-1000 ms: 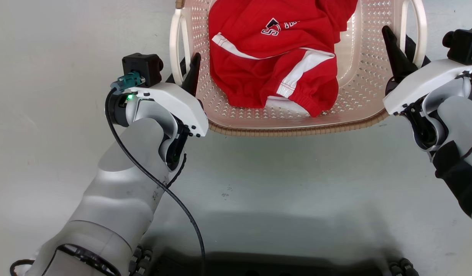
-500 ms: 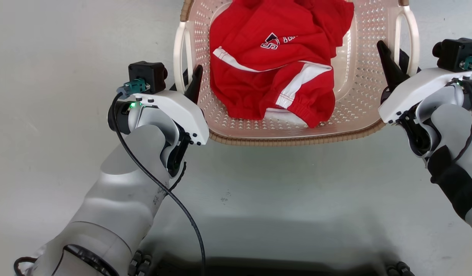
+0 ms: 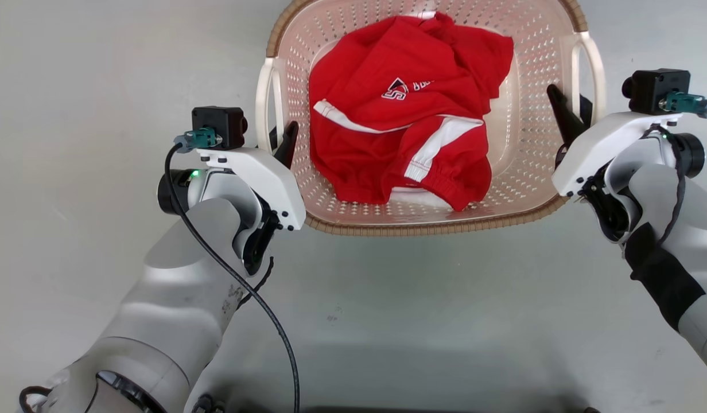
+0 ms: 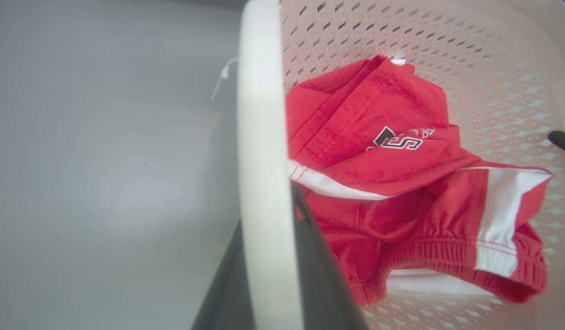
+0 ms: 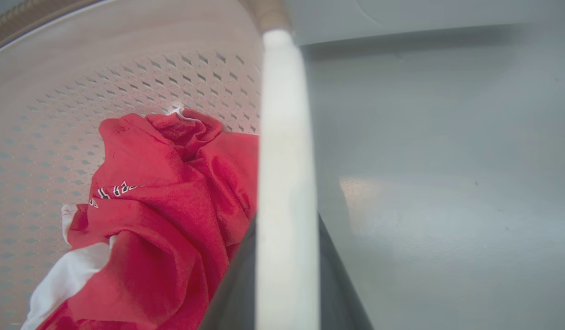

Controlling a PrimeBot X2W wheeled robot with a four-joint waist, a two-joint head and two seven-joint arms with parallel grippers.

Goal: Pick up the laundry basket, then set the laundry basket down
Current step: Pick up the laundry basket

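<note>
The laundry basket [image 3: 434, 228], pale pink perforated plastic with a brown woven-look rim, hangs between my two arms in the head view. A red garment with white stripes [image 3: 405, 132] lies inside it. My left gripper [image 3: 280, 140] is shut on the white left handle [image 3: 265, 103]. In the left wrist view that handle [image 4: 262, 137] runs up between my dark fingers [image 4: 319, 270]. My right gripper [image 3: 567, 112] is shut on the white right handle [image 3: 595, 63]. The right wrist view shows this handle [image 5: 285, 137] clamped between the fingers [image 5: 232, 293].
Smooth grey floor [image 3: 388, 304] spreads under and around the basket on all sides. A black cable [image 3: 227, 269] loops over my left forearm. The tip of the right gripper's finger [image 4: 562, 140] shows inside the basket's far wall in the left wrist view.
The whole head view has shifted, so basket and both grippers sit lower in it and the basket's far rim has come into sight. Both grippers stay clamped on the handles.
</note>
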